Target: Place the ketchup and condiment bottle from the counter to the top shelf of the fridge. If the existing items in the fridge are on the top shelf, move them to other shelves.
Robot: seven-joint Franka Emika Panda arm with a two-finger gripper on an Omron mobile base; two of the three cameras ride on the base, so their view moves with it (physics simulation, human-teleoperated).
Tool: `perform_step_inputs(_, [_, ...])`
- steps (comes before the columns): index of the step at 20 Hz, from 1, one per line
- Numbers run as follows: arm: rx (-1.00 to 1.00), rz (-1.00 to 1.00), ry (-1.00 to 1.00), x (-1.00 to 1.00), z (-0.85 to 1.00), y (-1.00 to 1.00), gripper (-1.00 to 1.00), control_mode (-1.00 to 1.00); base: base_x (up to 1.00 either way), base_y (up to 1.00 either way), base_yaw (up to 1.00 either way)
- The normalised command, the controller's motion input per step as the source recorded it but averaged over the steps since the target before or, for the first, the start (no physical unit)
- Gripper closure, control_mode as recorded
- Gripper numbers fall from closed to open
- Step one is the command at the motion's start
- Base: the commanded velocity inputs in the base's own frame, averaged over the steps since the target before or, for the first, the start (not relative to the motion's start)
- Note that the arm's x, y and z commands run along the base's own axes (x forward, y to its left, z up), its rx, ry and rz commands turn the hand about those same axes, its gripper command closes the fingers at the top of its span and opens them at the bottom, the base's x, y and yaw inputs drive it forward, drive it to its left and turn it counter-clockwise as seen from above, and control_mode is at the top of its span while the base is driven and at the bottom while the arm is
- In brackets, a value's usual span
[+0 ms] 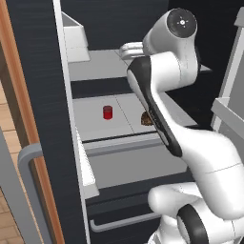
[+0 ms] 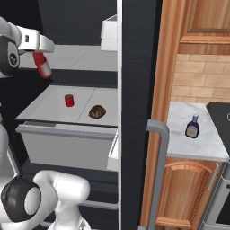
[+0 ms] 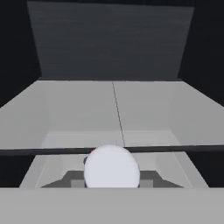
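Hanging tilted at the upper left of the right base view, the ketchup, a red plastic bottle with a white cap, sits under the white tool. In the hand view its round white cap rises between the finger bases at bottom centre, so the tool is closed around the ketchup; the fingertips themselves are hidden.

Behind the bottle lies the top shelf, a flat, smooth light-grey panel inside the black fridge. Below it, the lower shelf, also flat grey with a centre seam, carries a short red cylindrical can and, near it to the right, a brown lumpy round thing. In the left base view the can stands upright at frame centre, while the brown thing is half hidden behind the arm.

At the right of the right base view, the condiment bottle, dark with a narrow neck, pale cap and pale label, stands upright on the white-grey marbled counter, above a wooden cabinet with an arched door panel. A thick grey bar handle runs down the fridge door.
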Motion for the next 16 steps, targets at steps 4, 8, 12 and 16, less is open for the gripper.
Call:
perform_step_inputs(4, [0.0,-0.04,0.0,1.0,0.08,0.0,1.0,-1.0,0.0,0.0,0.0])
perform_step_inputs(8, [0.0,-0.03,0.0,1.0,0.06,0.0,1.0,-1.0,0.0,0.0,0.0])
perform_step_inputs(12, [0.0,0.0,0.0,1.0,0.0,0.0,1.0,-1.0,0.0,0.0,0.0])
perform_step_inputs(16, [0.0,0.0,0.08,0.99,0.0,0.0,1.0,-1.0,0.0,0.0,0.0])
